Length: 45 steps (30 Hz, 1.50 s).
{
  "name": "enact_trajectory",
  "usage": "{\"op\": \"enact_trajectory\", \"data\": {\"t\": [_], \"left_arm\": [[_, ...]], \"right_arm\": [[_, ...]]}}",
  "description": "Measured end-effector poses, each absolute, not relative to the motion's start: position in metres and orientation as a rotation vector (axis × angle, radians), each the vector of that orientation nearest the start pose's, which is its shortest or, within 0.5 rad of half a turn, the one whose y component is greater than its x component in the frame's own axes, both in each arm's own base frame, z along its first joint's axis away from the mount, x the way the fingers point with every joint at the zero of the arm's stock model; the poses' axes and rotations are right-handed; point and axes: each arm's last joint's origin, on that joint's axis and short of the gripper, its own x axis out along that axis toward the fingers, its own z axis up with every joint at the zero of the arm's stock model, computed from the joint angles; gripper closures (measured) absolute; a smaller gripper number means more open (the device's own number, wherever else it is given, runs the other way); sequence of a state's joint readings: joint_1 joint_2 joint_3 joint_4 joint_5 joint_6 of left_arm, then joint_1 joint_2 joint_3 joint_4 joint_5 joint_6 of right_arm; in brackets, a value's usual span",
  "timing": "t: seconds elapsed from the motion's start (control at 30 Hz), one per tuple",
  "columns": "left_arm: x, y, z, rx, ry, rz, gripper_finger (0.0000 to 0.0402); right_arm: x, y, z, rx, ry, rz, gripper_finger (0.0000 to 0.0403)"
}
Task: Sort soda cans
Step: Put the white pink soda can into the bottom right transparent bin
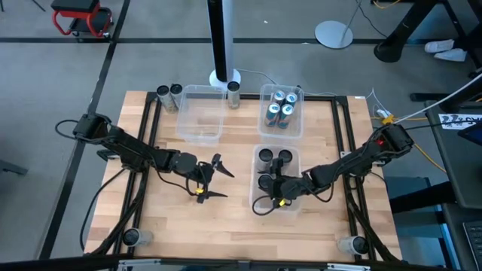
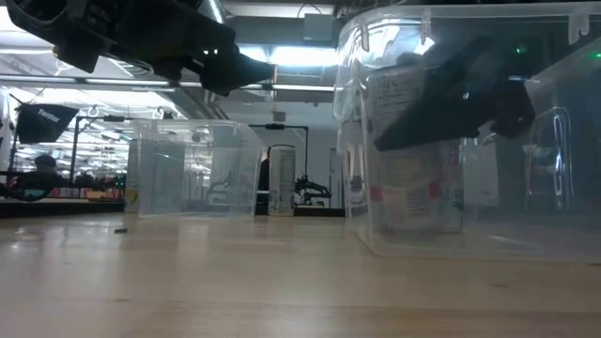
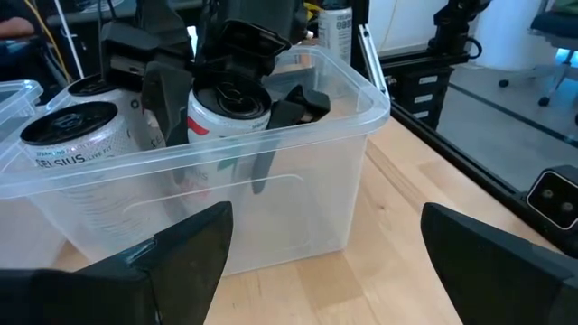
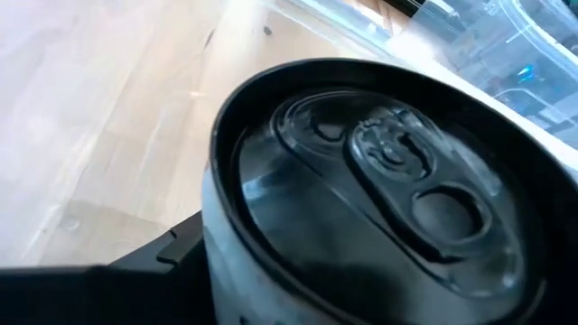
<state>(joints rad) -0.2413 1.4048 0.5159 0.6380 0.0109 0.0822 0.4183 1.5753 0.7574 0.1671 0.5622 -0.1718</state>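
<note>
My right gripper (image 1: 277, 193) reaches into the near clear bin (image 1: 256, 205) and is shut on a white can with a dark top (image 3: 226, 101). Other dark-topped cans (image 1: 265, 156) (image 3: 68, 126) stand in the same bin. My left gripper (image 1: 217, 179) hangs open above the bare table left of this bin, its fingers framing the left wrist view (image 3: 325, 244). Several blue-and-silver cans (image 1: 282, 109) stand in the far right bin. Silver cans (image 1: 169, 93) stand on the table at the far left, and one more (image 1: 233, 94) beside the empty far bin (image 1: 199, 113). My right gripper holds the can by its upper side wall (image 3: 209, 122), just under the rim, pinched between the two fingers (image 3: 163, 99). The fingers slant down from above and from the table's right. The can stands upright inside the bin; I cannot tell whether its base touches the bin floor.
A black post with a white base (image 1: 224, 75) stands at the far edge. Black frame rails (image 1: 343, 143) run along both sides of the wooden table. Single cans (image 1: 132, 237) (image 1: 351, 244) sit at the near corners. Open wood lies between the bins and the near edge.
</note>
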Motion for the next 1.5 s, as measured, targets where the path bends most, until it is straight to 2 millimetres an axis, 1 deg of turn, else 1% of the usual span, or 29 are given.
{"op": "enact_trajectory", "data": {"t": [0.1,0.37,0.43,0.63,0.73,0.83,0.97,1.1,1.2,1.4,1.5], "left_arm": [[0.263,-0.065,0.187,0.110,0.240,-0.261,0.0054],[0.263,-0.065,0.187,0.109,0.240,-0.261,0.0054],[0.263,-0.065,0.187,0.107,0.241,-0.261,0.0054],[0.263,-0.065,0.187,0.107,0.241,-0.261,0.0054],[0.263,-0.065,0.187,0.106,0.241,-0.261,0.0054],[0.263,-0.065,0.187,0.107,0.246,-0.261,0.0054],[0.263,-0.065,0.187,0.107,0.249,-0.261,0.0054],[0.263,-0.065,0.186,0.105,0.251,-0.261,0.0054],[0.263,-0.065,0.186,0.102,0.260,-0.261,0.0054],[0.263,-0.065,0.185,0.104,0.266,-0.261,0.0054],[0.263,-0.065,0.185,0.109,0.267,-0.262,0.0054]], "right_arm": [[0.285,0.110,0.173,-0.494,0.595,-0.086,0.0131],[0.286,0.111,0.173,-0.473,0.595,-0.041,0.0125],[0.286,0.109,0.173,-0.470,0.596,-0.046,0.0109],[0.288,0.105,0.173,-0.451,0.601,-0.070,0.0041],[0.288,0.105,0.174,-0.449,0.599,-0.070,0.0024],[0.288,0.106,0.175,-0.443,0.598,-0.053,0.0022],[0.291,0.108,0.184,-0.450,0.570,-0.030,0.0029],[0.293,0.108,0.192,-0.474,0.545,-0.043,0.0047],[0.293,0.109,0.193,-0.489,0.546,-0.035,0.0071],[0.294,0.110,0.194,-0.480,0.539,-0.016,0.0133],[0.294,0.110,0.194,-0.486,0.531,-0.014,0.0137]]}}
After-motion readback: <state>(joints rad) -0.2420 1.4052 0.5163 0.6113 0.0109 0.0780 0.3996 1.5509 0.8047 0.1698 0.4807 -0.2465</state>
